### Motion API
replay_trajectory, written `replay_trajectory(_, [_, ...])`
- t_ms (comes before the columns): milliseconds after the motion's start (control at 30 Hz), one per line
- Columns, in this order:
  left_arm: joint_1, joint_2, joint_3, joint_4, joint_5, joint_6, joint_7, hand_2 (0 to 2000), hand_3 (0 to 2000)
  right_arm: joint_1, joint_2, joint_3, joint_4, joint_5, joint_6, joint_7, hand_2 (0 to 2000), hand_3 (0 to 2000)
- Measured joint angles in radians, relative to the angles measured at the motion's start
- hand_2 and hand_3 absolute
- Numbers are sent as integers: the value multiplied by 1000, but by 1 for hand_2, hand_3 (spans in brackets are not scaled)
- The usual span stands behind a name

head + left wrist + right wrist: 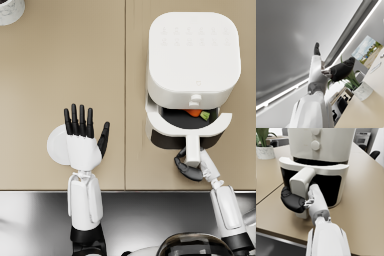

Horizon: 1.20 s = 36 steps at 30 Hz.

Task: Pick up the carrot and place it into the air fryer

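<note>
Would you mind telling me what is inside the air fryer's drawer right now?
In the partly open drawer, the carrot shows, orange with a green end. The air fryer body covers the rest of the basket, so anything further in cannot be seen.

Office-like room, long beige tables, dark swivel chairs, potted plant, a window view, white oven in the background

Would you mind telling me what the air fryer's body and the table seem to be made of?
The air fryer body looks like smooth white plastic, given its matte, rounded, moulded shell. The table looks like pale beige laminate or wood, flat and matte, with a thin seam between panels; which one is unclear.
</note>
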Motion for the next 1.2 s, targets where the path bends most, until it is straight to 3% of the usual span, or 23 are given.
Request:
replay_trajectory(100, [6, -1, 3, 3, 0, 0, 0, 0, 0, 16, -43, -33, -32, 1, 4, -3, 2000, 2000])
replay_trajectory(167, [8, -2, 5, 6, 0, 0, 0, 0, 0, 25, 8, 16, -24, 0, -23, 9, 2000, 2000])
replay_trajectory(233, [10, -2, 6, 12, 0, 0, 0, 0, 0, 36, -3, 11, -43, -1, -28, 13, 2000, 2000])
replay_trajectory(567, [25, -4, 19, 55, 0, 0, 0, 0, 0, 278, -62, 3, -355, -1, -41, 13, 2000, 2000])
replay_trajectory(600, [27, -4, 21, 60, 0, 0, 0, 0, 0, 327, -13, 82, -392, -1, -63, 19, 2000, 2000])
replay_trajectory(667, [34, -4, 22, 71, 0, 0, 0, 0, 0, 373, -27, 57, -462, -3, 33, 19, 2000, 2000])
replay_trajectory(733, [35, -5, 24, 78, 0, 0, 0, 0, 0, 445, 15, 118, -527, -5, 135, 24, 2000, 2000])
replay_trajectory(800, [33, -5, 25, 81, 0, 0, 0, 0, 0, 472, 15, 124, -570, -7, 197, 32, 2000, 2000])
replay_trajectory(1200, [16, -5, 23, 79, 0, 0, 0, 0, 0, 488, 29, 154, -582, -7, 211, 31, 2000, 2000])
